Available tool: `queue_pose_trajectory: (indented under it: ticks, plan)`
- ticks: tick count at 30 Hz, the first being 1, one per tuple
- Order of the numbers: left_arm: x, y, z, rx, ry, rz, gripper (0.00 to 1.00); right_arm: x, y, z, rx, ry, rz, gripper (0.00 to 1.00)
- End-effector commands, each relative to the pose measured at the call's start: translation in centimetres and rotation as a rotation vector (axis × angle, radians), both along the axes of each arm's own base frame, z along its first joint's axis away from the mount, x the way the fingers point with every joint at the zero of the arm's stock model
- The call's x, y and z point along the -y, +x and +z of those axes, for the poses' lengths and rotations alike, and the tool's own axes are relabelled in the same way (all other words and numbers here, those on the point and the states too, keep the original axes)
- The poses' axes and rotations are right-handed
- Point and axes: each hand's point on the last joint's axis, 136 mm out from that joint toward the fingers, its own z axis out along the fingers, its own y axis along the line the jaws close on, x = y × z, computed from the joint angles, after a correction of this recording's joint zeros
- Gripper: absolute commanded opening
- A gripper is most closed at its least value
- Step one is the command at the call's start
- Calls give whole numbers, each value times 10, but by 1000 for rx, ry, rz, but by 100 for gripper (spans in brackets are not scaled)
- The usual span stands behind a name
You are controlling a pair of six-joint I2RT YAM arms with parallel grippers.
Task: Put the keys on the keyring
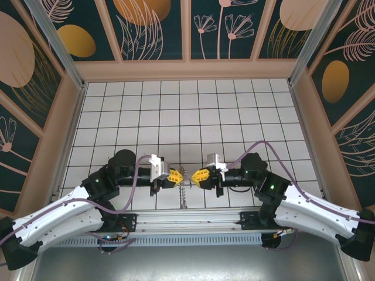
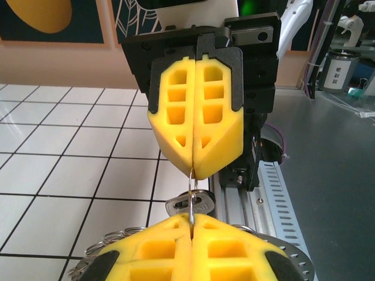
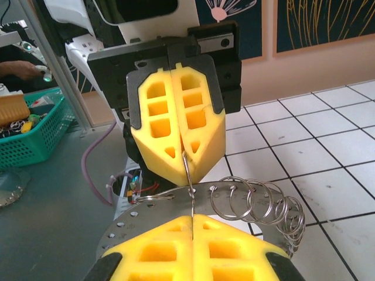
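The left pincer (image 1: 174, 177) and the right pincer (image 1: 201, 175) point at each other, tip to tip, with a small gap between them. Both are pressed together. Each one pinches the same thin wire loop of the keyring (image 3: 258, 202).

From the left wrist, the wire runs up from the left pincer's own tips (image 2: 192, 219) to the tips of the right pincer across from it. The key (image 2: 202, 204) hangs just behind that wire, between the two pincers and a little below the far one. The wire seems to pass through the key's head, but I cannot tell for sure. More small loops of the keyring (image 2: 108, 240) hang beside the left pincer's tips.

From the right wrist, the small loops fan out to one side of the right pincer's own tips (image 3: 192, 219).

I think the job is in its middle part. The ring is held and the key is right at it. What may be left is to slide the key all the way on and let go.

A can (image 2: 340, 70) far off past the worktop has a label, but its writing is too small to read. I see no brand names.
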Motion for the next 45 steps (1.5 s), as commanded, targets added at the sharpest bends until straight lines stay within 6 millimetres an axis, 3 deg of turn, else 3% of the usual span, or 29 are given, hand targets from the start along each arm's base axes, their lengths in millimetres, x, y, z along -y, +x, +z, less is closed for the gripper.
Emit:
queue_pose_trajectory:
  ticks: [1,8,18,27,39,45]
  plan:
    - [4,0,11,13,-38,-12,0,1,6,-2,4,18,-32,0]
    - [5,14,-8,-27,22,65,0,10,31,-19,-59,28,-189,0]
    - [-9,52,-73,-179,238,336,0,42,85,-60,-196,13,-547,0]
    - [-16,86,-118,-201,426,519,0,53,93,-61,-187,33,-596,0]
    - [26,121,-156,-224,497,529,0,71,101,-70,-233,79,-693,0]
    - [35,139,-180,-269,515,545,0,87,113,-93,-331,71,-799,0]
